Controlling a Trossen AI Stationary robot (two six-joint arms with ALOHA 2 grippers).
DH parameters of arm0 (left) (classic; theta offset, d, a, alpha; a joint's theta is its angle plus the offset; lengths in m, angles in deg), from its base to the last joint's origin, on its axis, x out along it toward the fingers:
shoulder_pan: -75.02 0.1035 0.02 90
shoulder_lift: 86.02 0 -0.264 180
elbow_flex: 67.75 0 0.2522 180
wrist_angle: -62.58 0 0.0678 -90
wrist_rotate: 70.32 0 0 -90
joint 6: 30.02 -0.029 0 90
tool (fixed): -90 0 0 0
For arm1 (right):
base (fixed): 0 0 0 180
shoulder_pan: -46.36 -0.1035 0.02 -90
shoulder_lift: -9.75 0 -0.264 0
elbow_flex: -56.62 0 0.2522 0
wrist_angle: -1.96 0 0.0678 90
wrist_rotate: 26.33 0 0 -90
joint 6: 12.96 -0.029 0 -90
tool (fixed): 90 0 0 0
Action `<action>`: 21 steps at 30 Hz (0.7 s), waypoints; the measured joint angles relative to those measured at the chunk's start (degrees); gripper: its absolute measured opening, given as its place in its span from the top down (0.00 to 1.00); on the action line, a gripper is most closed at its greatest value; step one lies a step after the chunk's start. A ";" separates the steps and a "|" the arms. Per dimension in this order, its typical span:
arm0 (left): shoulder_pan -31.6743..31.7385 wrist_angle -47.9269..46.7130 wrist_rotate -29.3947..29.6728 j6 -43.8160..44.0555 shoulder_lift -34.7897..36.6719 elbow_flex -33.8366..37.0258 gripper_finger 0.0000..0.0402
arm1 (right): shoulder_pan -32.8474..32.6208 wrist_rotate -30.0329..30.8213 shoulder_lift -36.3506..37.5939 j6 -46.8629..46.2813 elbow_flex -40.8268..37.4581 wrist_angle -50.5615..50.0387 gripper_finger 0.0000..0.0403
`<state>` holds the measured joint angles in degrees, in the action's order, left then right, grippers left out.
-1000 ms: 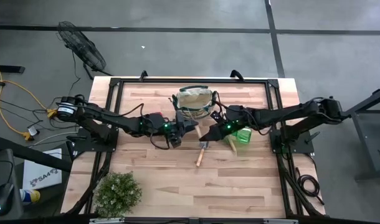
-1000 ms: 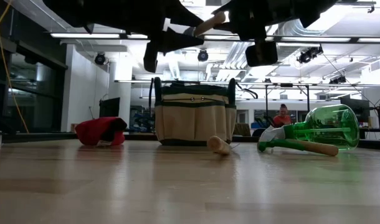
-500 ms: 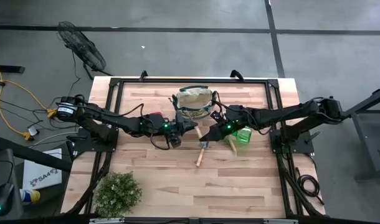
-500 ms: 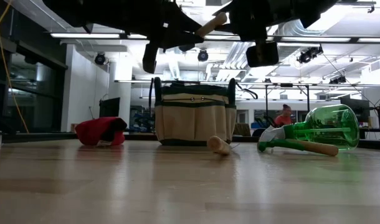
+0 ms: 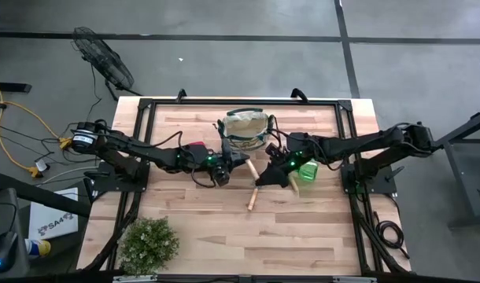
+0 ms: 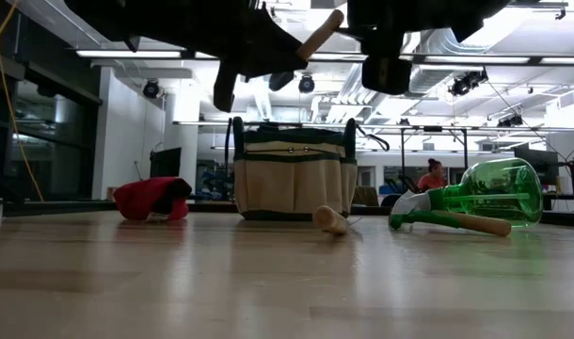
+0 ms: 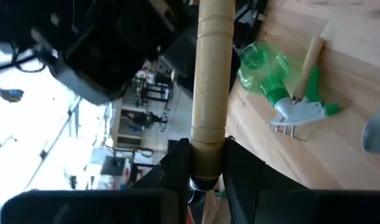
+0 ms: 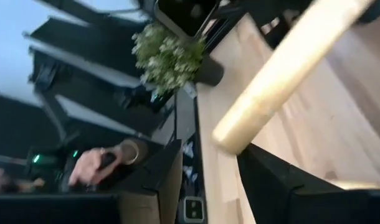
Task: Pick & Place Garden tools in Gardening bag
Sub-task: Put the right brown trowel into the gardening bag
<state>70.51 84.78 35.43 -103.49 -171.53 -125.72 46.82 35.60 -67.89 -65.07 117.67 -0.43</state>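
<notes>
No brand names or labels I can actually read on my feeds; there's a white sheet with dark lettering (image 5: 53,223) on the floor at about 8 o'clock off the table, too small to make out. The surface is a pale wood-plank table (image 5: 303,236) inside a black frame, on a grey floor with a black fan (image 5: 103,55) at 10 o'clock and orange cables. The left gripper (image 7: 199,163) is up off the table at centre, pinched tight on the near end of a round-handled wooden trowel (image 7: 212,74). The right gripper (image 8: 205,163) sits just to the 3 o'clock side of that, fingers spread apart with the light wood handle tip between them, not squeezing it. The small round beige fabric bag with dark green trim (image 5: 246,128) stands at 12 o'clock. Another wooden-handled tool (image 5: 252,196) lies at centre, the green translucent sprayer (image 6: 494,193) lies on its side at 3 o'clock across a wooden handle, and the red and black fabric item sits at 9 o'clock. A bushy green plant (image 5: 148,243) is at 7 o'clock. The low view shows an open lab with strip lights and a person in red (image 6: 429,175) far back.
</notes>
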 joint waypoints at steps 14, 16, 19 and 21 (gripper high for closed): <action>0.07 -2.41 -5.85 14.79 1.05 0.02 0.85 | 2.26 -4.07 0.77 10.37 0.02 -11.30 0.64; 0.07 -3.63 -9.26 17.84 1.70 -0.02 0.85 | 2.26 -1.87 1.44 12.60 0.02 -12.85 0.64; 0.07 -5.91 -14.97 21.56 2.65 -0.72 0.85 | 2.28 2.62 3.43 16.21 0.02 -15.93 0.64; 0.08 -10.02 -18.90 24.11 3.65 -1.46 0.85 | 2.26 5.94 5.13 18.90 0.02 -17.59 0.64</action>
<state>70.59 74.76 16.53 -79.38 -167.88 -127.18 49.08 41.54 -62.76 -46.17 117.69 -18.03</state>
